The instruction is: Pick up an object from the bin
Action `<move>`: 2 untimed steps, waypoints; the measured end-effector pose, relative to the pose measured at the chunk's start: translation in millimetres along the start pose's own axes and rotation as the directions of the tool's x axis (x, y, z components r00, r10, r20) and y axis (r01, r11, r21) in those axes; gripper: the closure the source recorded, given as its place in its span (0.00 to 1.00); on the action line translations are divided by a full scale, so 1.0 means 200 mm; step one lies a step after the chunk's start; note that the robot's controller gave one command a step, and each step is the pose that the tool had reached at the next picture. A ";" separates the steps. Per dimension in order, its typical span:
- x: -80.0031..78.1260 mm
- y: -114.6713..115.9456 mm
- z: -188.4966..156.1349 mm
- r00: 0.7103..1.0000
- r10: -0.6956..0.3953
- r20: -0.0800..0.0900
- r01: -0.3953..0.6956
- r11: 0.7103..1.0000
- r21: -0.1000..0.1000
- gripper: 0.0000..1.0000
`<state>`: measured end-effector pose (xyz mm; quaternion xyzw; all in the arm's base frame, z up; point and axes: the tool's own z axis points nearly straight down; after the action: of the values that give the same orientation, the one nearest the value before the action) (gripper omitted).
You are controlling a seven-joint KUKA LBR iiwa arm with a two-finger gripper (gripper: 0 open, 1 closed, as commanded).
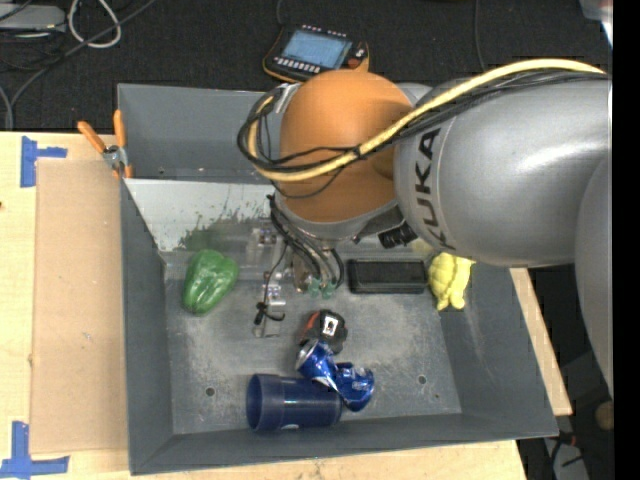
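Observation:
My gripper [268, 313] hangs below the orange cover, over the bin floor near the middle, its fingertips close to the floor. A green pepper-shaped toy [208, 280] lies just to its left, apart from it. To the right and slightly below sits a small black, white and red object [325, 327]. Nothing shows between the fingers.
A crumpled blue drink can and a dark blue cup [288, 403] lying on its side rest near the bin's front wall. A flat black rectangular object [387, 275] and a yellow toy [450, 280] lie at the right, under the arm.

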<state>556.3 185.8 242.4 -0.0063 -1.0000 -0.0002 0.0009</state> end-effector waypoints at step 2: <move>0.13 0.01 0.39 1.000 -0.031 -0.002 0.031 1.000 0.000 0.00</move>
<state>530.8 189.0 164.8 0.0093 -1.0000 -0.0001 0.0021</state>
